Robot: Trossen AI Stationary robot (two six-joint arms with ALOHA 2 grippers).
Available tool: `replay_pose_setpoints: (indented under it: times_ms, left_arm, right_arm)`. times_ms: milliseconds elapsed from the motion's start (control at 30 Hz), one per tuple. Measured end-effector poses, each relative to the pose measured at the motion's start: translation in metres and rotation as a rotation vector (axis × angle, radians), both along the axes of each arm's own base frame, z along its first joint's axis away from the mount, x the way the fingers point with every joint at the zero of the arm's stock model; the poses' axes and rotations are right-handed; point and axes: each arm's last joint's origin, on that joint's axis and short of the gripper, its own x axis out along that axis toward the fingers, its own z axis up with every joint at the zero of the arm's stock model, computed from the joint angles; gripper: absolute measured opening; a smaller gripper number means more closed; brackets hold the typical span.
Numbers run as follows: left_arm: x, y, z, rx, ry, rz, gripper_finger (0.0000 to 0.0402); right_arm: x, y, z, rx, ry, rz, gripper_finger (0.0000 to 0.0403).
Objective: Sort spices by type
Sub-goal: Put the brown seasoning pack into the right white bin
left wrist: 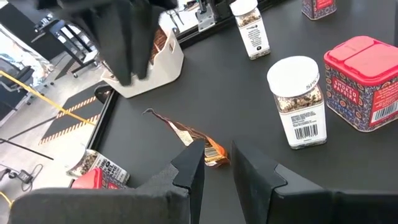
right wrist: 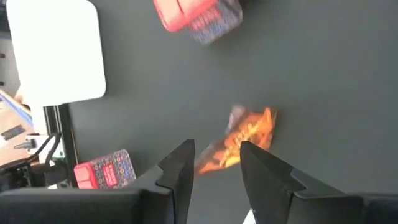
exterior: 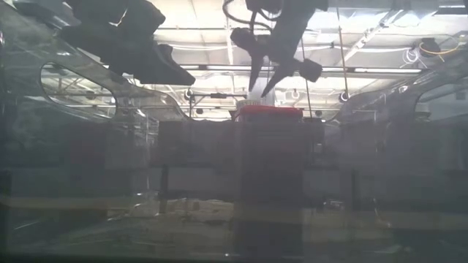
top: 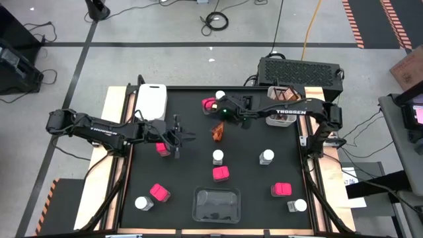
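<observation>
While pink boxes (top: 221, 173) and white-lidded jars (top: 217, 157) lay scattered on the table (top: 251, 192), both grippers, left (top: 177, 137) and right (top: 228, 110), hung slightly parted and empty, apparently flanking the brown packet (top: 217, 132) for pickup.

Left end effector (top: 177, 137) and right end effector (top: 220, 111) hover, fingers slightly parted.
</observation>
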Motion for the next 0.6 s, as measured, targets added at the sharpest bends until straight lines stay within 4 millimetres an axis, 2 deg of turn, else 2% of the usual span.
replay_pose_setpoints:
  times_ms: [67,167,433,600]
  left_arm:
    - [0.0,0.0,0.0,0.0,0.0,0.0,0.0084]
    - [0.0,0.0,0.0,0.0,-0.001,0.0,0.0084]
    - [0.0,0.0,0.0,-0.002,0.001,0.001,0.0084]
    - [0.0,0.0,-0.001,-0.002,0.01,0.001,0.0084]
  right_arm:
    - [0.0,-0.001,0.007,-0.045,0.022,0.014,0.0125]
    - [0.004,-0.003,0.006,-0.083,0.032,0.001,0.0125]
    - [0.028,-0.001,-0.025,-0.038,0.036,0.058,0.0125]
    - [0.029,0.004,-0.027,-0.039,0.049,0.077,0.0125]
